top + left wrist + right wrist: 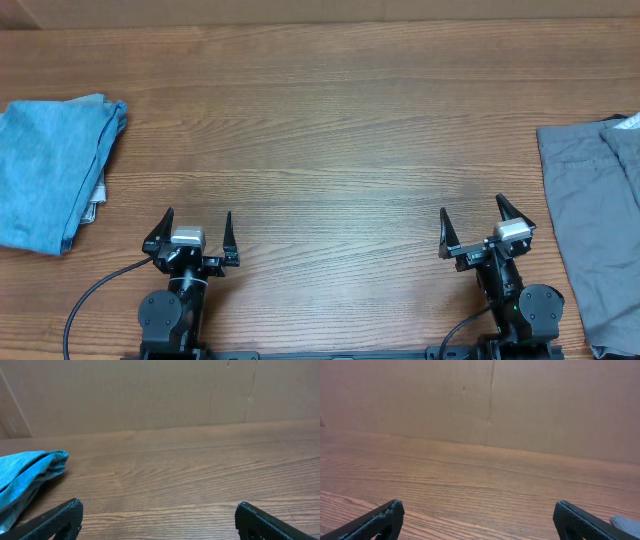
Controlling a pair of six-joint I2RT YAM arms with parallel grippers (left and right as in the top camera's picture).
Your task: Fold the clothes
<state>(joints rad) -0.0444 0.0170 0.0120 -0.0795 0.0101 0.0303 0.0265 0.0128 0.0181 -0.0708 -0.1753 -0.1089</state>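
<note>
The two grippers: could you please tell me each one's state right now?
Left gripper: open, holding nothing.
Right gripper: open, holding nothing.

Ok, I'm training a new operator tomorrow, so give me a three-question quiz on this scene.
1. True or false: the left gripper holds the jeans.
2. Which lies nearer the right gripper? A: jeans. B: grey trousers.
3. Fill in: both grippers' jaws stand ____.
Key: 1 false; 2 B; 3 open.
</note>
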